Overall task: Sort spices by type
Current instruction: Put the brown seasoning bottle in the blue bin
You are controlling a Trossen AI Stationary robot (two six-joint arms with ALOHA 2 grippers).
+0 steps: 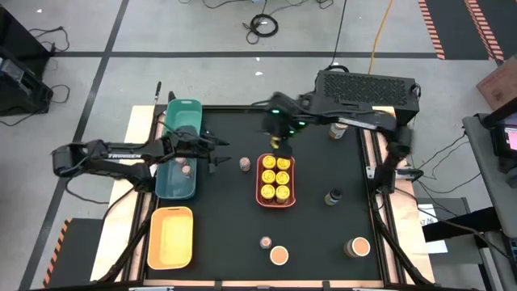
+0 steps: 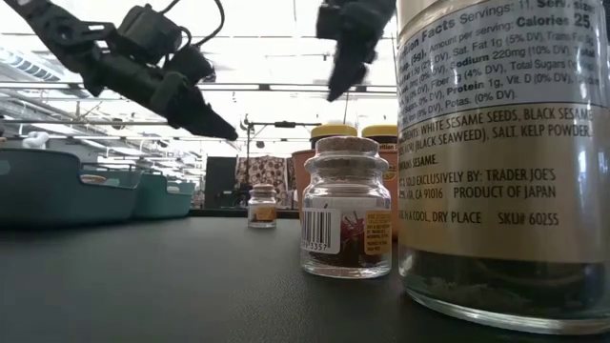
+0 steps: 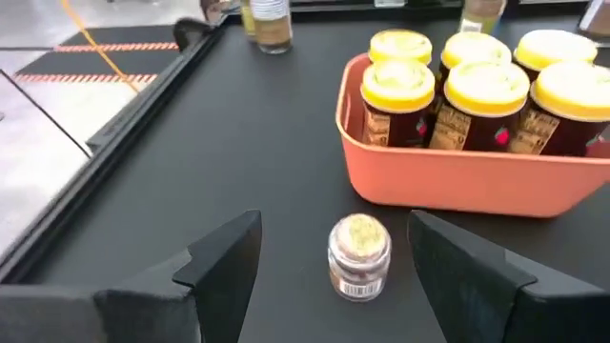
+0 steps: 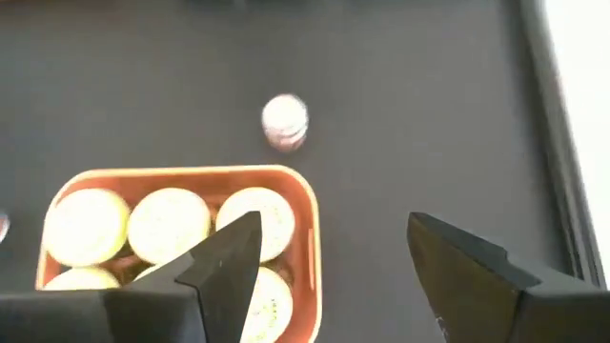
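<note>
A coral tray (image 1: 261,179) in the table's middle holds several yellow-lidded spice jars (image 1: 275,177). Just left of it a tiny pinkish-lidded jar (image 1: 245,165) stands alone on the black mat. My left gripper (image 1: 216,155) comes in low from the left, open. In its wrist view its fingers stand on either side of that jar (image 3: 359,252), short of it and not touching. My right gripper (image 1: 279,137) hangs open above the coral tray's far end (image 4: 286,176), holding nothing. Two small jars (image 1: 182,165) lie in the teal tray (image 1: 166,184).
A green tray (image 1: 182,115) lies beyond the teal one, a yellow tray (image 1: 170,237) at the near left. Loose jars stand near the front edge (image 1: 279,255), (image 1: 358,247), (image 1: 265,242), one dark-lidded jar at the right (image 1: 332,196), one at the far right (image 1: 338,129).
</note>
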